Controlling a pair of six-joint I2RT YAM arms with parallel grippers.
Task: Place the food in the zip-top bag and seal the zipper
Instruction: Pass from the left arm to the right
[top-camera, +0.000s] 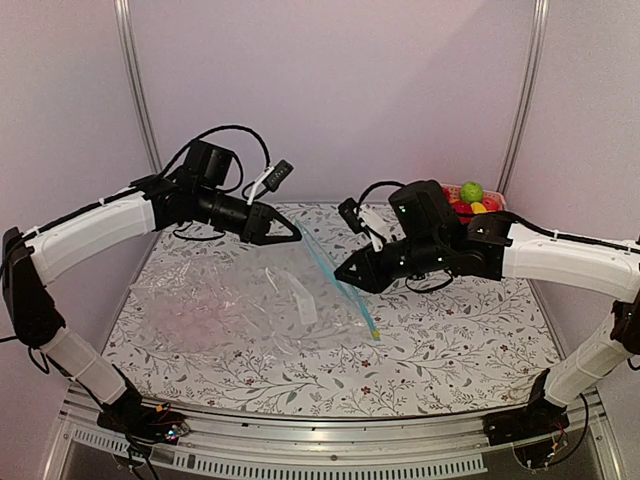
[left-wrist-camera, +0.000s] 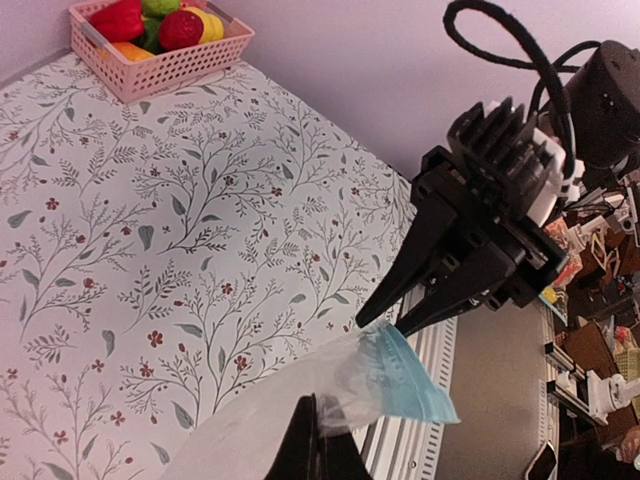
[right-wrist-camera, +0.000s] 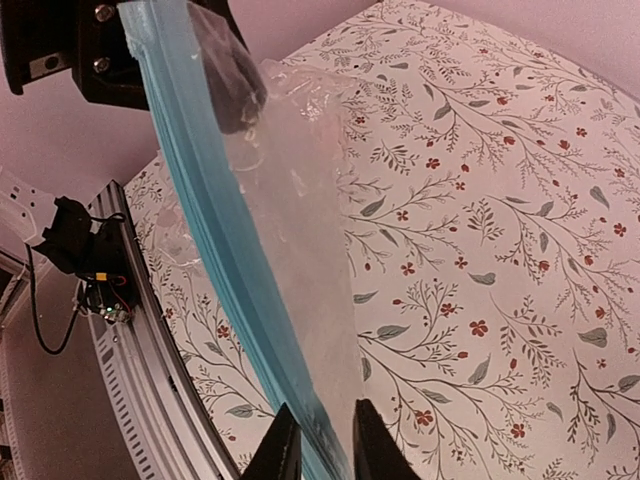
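**Zipper Station: Both Grippers at the Bag Mouth**

1. Left gripper (left-wrist-camera: 315, 445): the fingers (left-wrist-camera: 305, 440) are pressed together and clamp one corner of the zip-top bag (top-camera: 230, 300), at the end of the zipper (right-wrist-camera: 218, 230). In the left wrist view, clear film and a flap of the blue-teal strip spread out from the fingertips.

2. Right gripper (right-wrist-camera: 325, 410): the fingers (right-wrist-camera: 280, 455) stand narrowly apart. They straddle the zipper partway along its length, with the strip and a fold of clear film running up between them. It cannot be told whether the pads actually press the strip.

3. Zipper: from the left gripper the strip runs as a straight raised line to the right gripper. In the top view it then slopes down to the table (top-camera: 450, 340) at its near end (sealed or unsealed cannot be told from here).

4. Zip-top bag: the mouth edge is lifted by the grip. The rest of the bag lies crumpled on the left half of the flower-patterned table, below and between the two arms.

5. Food (left-wrist-camera: 180, 28): red, green and yellow pieces sit in a pink lattice basket (left-wrist-camera: 170, 70) at the far right corner of the table. The basket is behind the right arm and well apart from the bag.
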